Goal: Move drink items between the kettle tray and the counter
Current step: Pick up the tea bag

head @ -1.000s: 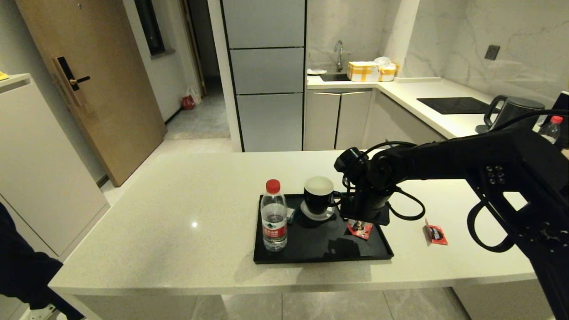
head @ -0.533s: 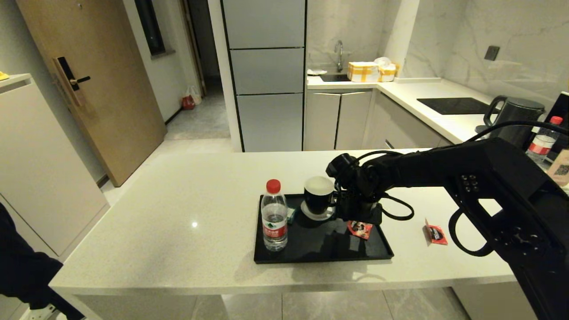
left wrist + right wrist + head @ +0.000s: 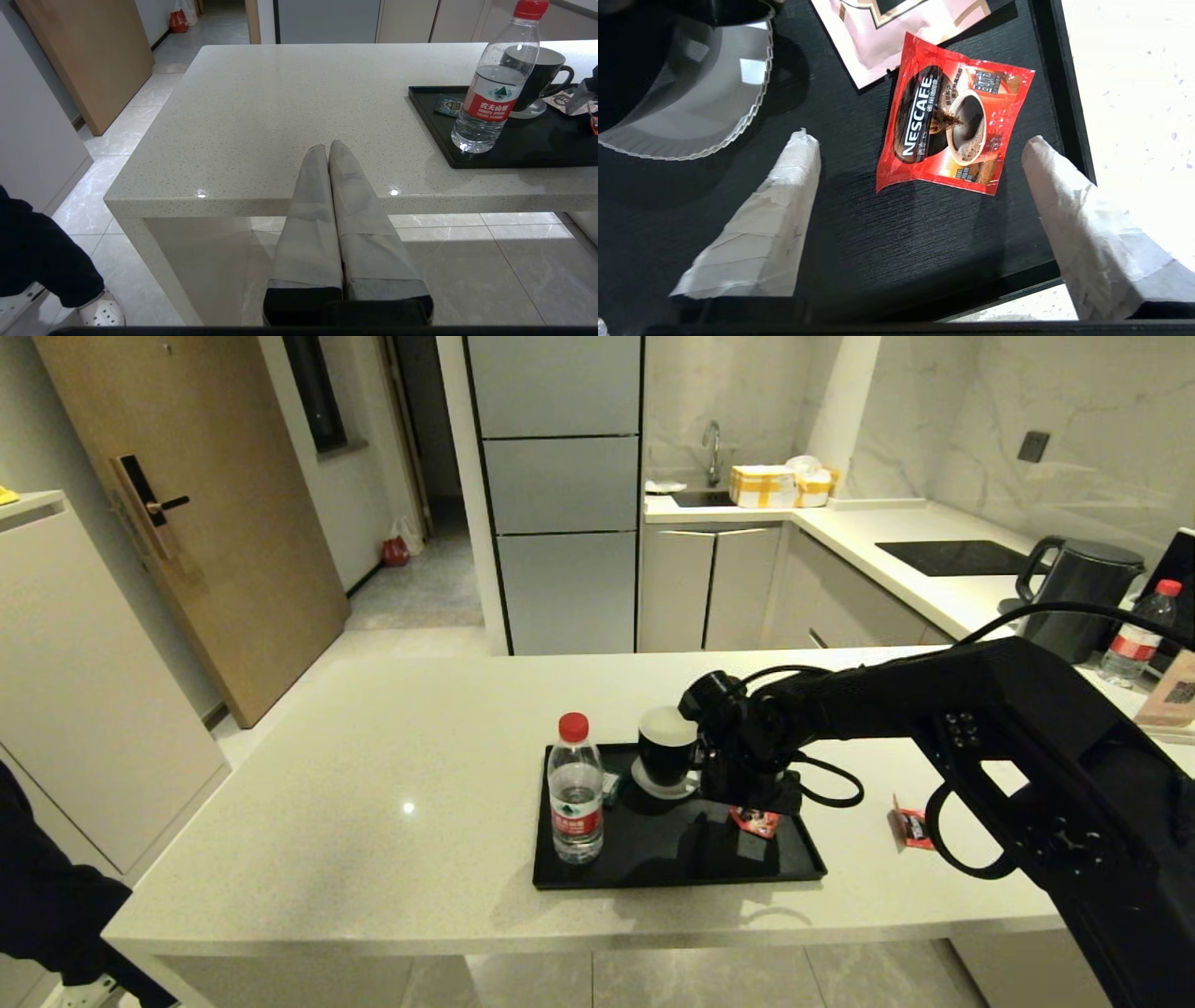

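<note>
Left pincer point(image 3: 329, 149): parked off the near-left edge of the desk point(image 3: 373, 784), fingers pressed together, nothing between them; well apart from everything on the tray.
Water bottle point(image 3: 575, 789): upright at the left end of the kettle tray point(image 3: 653, 873), red cap on, just inside the rim.
Black mug point(image 3: 667, 747): on a pale coaster at the back of the tray, right of the bottle; not one of the items to move.
Right pincer point(image 3: 920, 144): hanging low over the right part of the tray, fingers wide apart and empty, pointing down.
Sachet on the tray point(image 3: 955, 130): lying flat, directly below the right pincer and between its two fingers, though nearer the finger on the tray-rim side. Its long axis runs roughly across the line joining the fingertips, so I'd say the fingers would close on its long edges.
Pink packet point(image 3: 896, 28): just beyond the sachet, its corner touching or slightly overlapping the sachet's far edge; I cannot tell which lies on top.
Second sachet point(image 3: 910, 826): out on the desk, right of the tray, well apart from the pincer.
Nearer arm: the right, clearly.
Likely step: a straight drop and close on the tray sachet, keeping clear of the rim.
</note>
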Motion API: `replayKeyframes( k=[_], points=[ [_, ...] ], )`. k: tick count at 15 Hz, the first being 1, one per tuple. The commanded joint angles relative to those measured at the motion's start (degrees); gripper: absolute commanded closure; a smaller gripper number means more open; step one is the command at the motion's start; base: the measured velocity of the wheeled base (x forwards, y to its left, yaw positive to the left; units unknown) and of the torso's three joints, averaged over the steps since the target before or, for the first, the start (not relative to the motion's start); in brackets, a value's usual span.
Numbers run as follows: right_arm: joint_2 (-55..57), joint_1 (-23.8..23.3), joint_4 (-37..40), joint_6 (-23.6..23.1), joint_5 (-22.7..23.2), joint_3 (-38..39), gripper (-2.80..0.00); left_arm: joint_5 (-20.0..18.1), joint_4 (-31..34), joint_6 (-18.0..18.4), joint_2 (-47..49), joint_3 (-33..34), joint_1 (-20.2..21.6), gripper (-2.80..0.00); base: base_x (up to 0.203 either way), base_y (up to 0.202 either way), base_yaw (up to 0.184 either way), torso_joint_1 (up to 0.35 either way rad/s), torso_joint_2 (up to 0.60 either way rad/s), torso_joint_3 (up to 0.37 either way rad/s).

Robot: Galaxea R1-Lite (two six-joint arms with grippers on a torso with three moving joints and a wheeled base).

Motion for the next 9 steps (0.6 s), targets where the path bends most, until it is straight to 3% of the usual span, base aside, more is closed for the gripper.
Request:
replayKeyframes(
  k=[1, 3, 4, 5, 9],
  points=[
    [0.23, 0.23, 0.2, 0.35, -0.14, 0.12, -2.8, 0.01, -0.05, 0.0, -0.11, 0.7, 0.03, 0.0, 0.0, 0.0, 0.0, 0.0, 0.0, 0.0],
    [0.23, 0.23, 0.37, 0.36, -0.2, 0.27, -2.8, 0.01, -0.05, 0.0, -0.11, 0.7, 0.03, 0.0, 0.0, 0.0, 0.0, 0.0, 0.0, 0.0],
    [0.35, 0.23, 0.22, 0.51, -0.29, 0.5, -0.3, 0.01, -0.05, 0.0, -0.11, 0.7, 0.03, 0.0, 0.0, 0.0, 0.0, 0.0, 0.0, 0.0],
    [0.41, 0.23, 0.37, 1.07, -0.29, 0.74, 0.0, 0.01, -0.05, 0.0, -0.11, 0.7, 0.03, 0.0, 0.0, 0.0, 0.0, 0.0, 0.0, 0.0],
    [0.94, 0.23, -0.16, 1.68, -1.78, 1.62, 0.0, 0.01, -0.05, 0.0, -0.11, 0.7, 0.03, 0.0, 0.0, 0.0, 0.0, 0.0, 0.0, 0.0]
  ],
)
